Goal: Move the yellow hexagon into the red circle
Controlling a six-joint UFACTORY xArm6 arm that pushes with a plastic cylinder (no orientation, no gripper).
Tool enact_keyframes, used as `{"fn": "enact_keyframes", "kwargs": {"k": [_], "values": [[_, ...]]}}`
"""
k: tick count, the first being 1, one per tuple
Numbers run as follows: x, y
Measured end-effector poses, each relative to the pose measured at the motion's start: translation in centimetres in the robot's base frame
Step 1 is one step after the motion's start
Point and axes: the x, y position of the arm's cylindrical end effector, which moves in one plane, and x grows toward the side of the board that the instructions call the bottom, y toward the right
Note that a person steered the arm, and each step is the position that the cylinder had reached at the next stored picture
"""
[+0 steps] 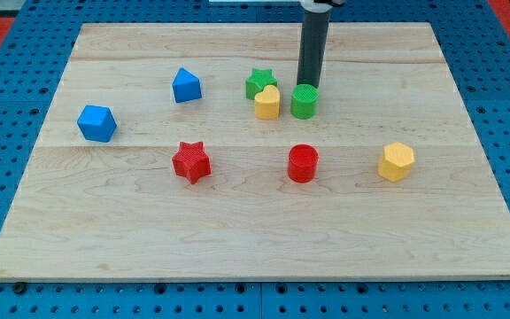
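Observation:
The yellow hexagon (pixel 397 161) lies at the view's right on the wooden board. The red circle (pixel 303 163) stands to its left, apart from it by about a block's width or more. My tip (pixel 307 85) is at the end of the dark rod, just behind the green circle (pixel 304 101), above the red circle in the view. It is touching or nearly touching the green circle; I cannot tell which.
A yellow block (pixel 267 103) sits against a green star (pixel 258 82) left of the green circle. A red star (pixel 191 162), a blue pentagon-like block (pixel 186 85) and a blue block (pixel 96 122) lie at the view's left. The board's edge (pixel 255 276) borders blue pegboard.

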Motion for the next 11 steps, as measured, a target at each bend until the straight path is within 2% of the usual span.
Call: {"fn": "enact_keyframes", "kwargs": {"k": [1, 2, 3, 4, 6, 7, 8, 9, 11], "values": [[0.1, 6.1], [4.1, 14.1], [11.2, 19.0], [13.6, 17.4], [13.0, 4.8], [13.0, 7.7], [15.8, 11.3], [17.7, 8.1], [15.4, -6.1]]}}
